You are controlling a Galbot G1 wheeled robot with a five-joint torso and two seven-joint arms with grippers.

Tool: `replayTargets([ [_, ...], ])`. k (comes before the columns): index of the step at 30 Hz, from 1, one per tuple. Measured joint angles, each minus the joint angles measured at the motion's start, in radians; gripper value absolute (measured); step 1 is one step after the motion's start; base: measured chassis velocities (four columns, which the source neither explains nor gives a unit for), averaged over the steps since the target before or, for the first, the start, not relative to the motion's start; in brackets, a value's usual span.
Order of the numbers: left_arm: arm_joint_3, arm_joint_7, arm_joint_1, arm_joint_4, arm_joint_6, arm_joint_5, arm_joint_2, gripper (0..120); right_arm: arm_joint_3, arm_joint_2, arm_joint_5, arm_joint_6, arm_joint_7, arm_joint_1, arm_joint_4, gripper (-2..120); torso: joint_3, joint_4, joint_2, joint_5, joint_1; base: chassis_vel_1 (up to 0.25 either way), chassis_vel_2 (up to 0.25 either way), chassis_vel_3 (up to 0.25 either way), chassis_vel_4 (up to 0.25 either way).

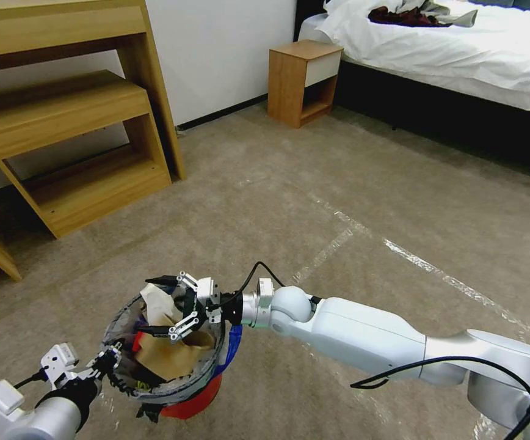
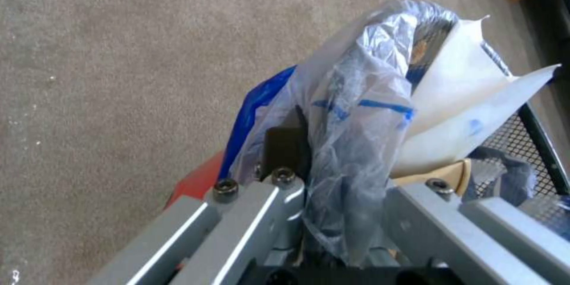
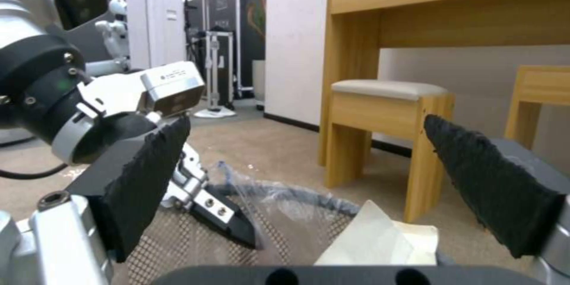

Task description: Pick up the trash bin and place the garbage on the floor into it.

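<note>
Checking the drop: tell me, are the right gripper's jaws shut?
No, the right gripper hangs over the trash bin with its jaws spread wide apart.

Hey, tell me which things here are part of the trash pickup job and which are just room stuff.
Job: trash bin, gripped at its rim by the left end effector; white paper and brown cardboard inside it; right end effector, open above it; carpet floor.

Room stuff: desk, stool, nightstand, bed.

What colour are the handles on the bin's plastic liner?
Blue, clearest in the left wrist view, where a handle hangs beside the clear bag.
</note>
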Motion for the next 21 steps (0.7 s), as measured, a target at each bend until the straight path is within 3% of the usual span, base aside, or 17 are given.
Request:
replayTargets([
  [14, -0.004, -0.003, 0.004, 0.0, 0.0, 0.001, -0.003, 0, -0.004, -0.006, -0.003, 0.006, 0.045, 0.014, 0.02, 100, 0.0, 0.0, 0.0, 0.0, 0.0, 0.0, 0.0, 0.0, 0.0],
  [21, -0.022, -0.002, 0.014, 0.0, 0.0, -0.008, 0.003, 0, 0.16, -0.015, 0.057, -0.014, 0.113, 0.056, 0.122, 100, 0.0, 0.0, 0.0, 0.0, 0.0, 0.0, 0.0, 0.0, 0.0],
])
